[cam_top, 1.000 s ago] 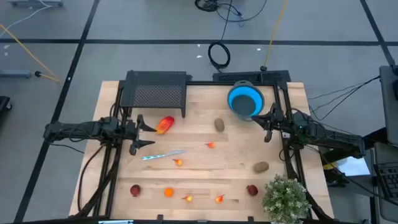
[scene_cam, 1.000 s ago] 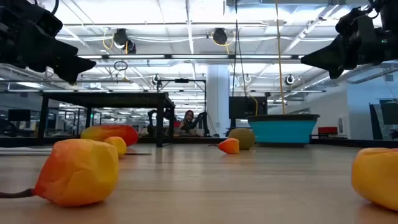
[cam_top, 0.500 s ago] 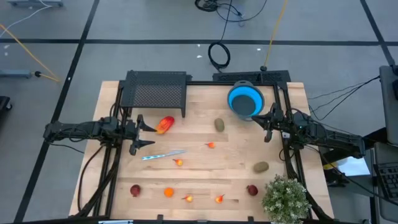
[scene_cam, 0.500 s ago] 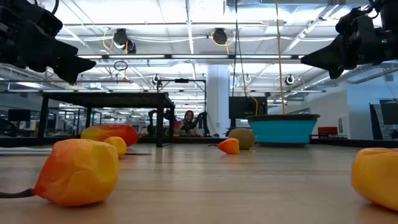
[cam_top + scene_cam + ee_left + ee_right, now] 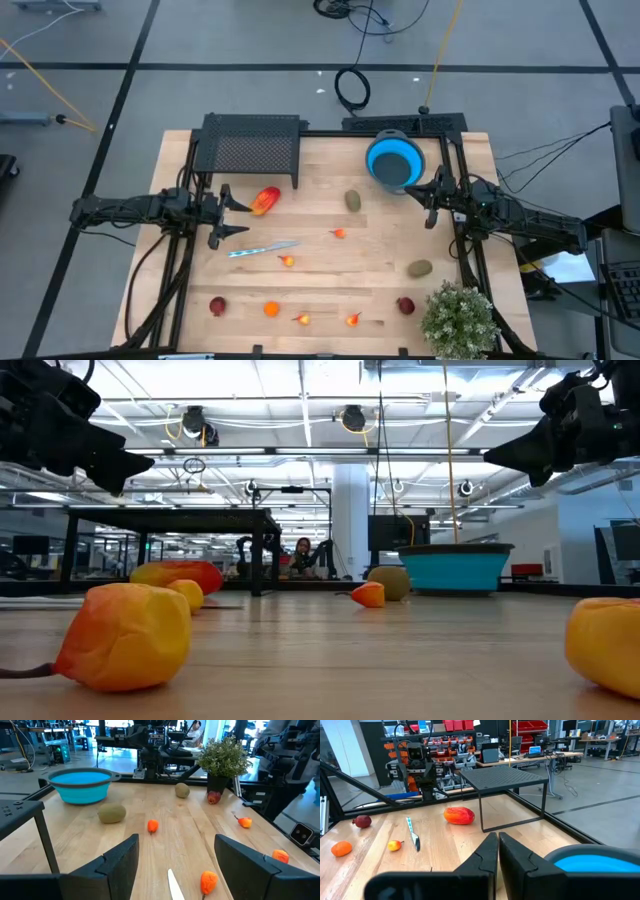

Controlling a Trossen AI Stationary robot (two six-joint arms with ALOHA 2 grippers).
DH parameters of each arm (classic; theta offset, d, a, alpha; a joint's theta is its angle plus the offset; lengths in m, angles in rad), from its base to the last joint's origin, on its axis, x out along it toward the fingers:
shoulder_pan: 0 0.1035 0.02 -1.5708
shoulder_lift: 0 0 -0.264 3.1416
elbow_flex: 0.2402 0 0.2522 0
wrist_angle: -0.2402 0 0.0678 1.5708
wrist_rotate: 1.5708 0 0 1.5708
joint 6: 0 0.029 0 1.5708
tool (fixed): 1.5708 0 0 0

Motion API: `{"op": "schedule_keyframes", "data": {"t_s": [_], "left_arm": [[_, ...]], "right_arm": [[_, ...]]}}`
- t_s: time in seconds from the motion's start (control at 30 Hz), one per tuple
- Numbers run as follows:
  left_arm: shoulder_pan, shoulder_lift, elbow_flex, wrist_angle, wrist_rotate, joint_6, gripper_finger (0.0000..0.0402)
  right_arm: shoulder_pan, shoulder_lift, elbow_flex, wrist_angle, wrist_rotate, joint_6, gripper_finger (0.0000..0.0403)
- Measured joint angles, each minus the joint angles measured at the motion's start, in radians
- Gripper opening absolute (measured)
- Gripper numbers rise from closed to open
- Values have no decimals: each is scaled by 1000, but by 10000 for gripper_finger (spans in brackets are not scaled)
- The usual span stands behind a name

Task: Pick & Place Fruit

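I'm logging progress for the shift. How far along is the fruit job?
Nothing looks done: the blue bowl shows no fruit inside, though the high view is too coarse to be sure. Nothing is in hand: the left pincer hangs open beside the larger orange-red fruit, and the right pincer is shut and empty. Kiwis, dark red and small orange pieces all lie loose on the table.

No readable text, labels, brands or numbers in any view. Shelves and bins in the room behind the table are too small and blurred to show any lettering.
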Motion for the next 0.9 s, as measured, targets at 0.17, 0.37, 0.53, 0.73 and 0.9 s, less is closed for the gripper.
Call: {"op": "schedule_keyframes", "data": {"t_s": [0.17, 0.37, 0.53, 0.73, 0.9], "left_arm": [[0, 0, 0, 0, 0, 0, 255], [0, 0, 0, 0, 0, 0, 255], [0, 0, 0, 0, 0, 0, 255], [0, 0, 0, 0, 0, 0, 255], [0, 0, 0, 0, 0, 0, 255]], "right_arm": [[0, 0, 0, 0, 0, 0, 9], [0, 0, 0, 0, 0, 0, 9], [0, 3, 0, 29, 23, -115, 9], [0, 5, 0, 40, 26, -269, 9], [0, 6, 0, 39, 27, -254, 9]]}}
